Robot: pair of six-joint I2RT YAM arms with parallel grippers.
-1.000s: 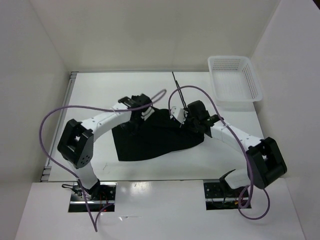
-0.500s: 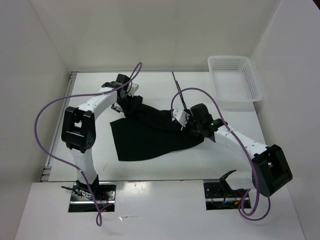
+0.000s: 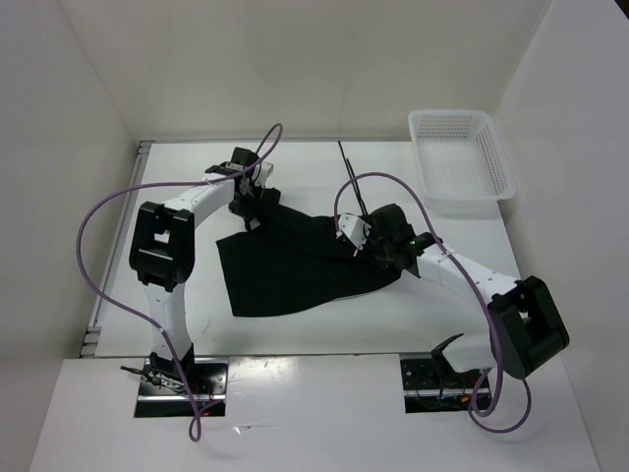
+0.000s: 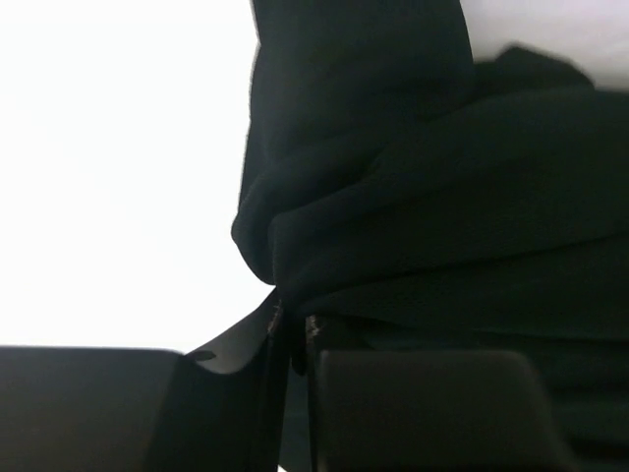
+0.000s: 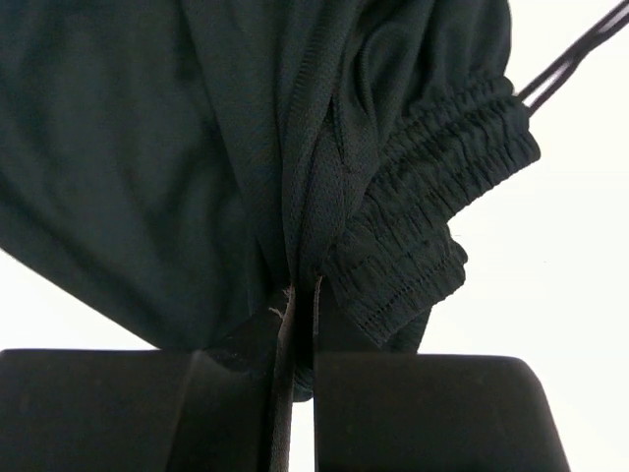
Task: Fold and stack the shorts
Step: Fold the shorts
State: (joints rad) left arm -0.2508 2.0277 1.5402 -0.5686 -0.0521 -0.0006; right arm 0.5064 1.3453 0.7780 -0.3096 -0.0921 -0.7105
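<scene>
The black shorts (image 3: 295, 261) lie spread on the white table, stretched between my two grippers. My left gripper (image 3: 248, 208) is shut on their far left corner; in the left wrist view a bunched fold of black fabric (image 4: 393, 197) is pinched between the jaws. My right gripper (image 3: 366, 239) is shut on the right end near the elastic waistband (image 5: 432, 197); the fabric runs straight into the closed jaws (image 5: 300, 295). The thin black drawstring (image 3: 351, 182) trails toward the back of the table.
A white lattice basket (image 3: 462, 157) stands at the back right corner. White walls enclose the table on the left, back and right. Purple cables loop over both arms.
My left gripper has moved toward the back of the table and closed on its corner of the shorts. My right gripper has held its place.
</scene>
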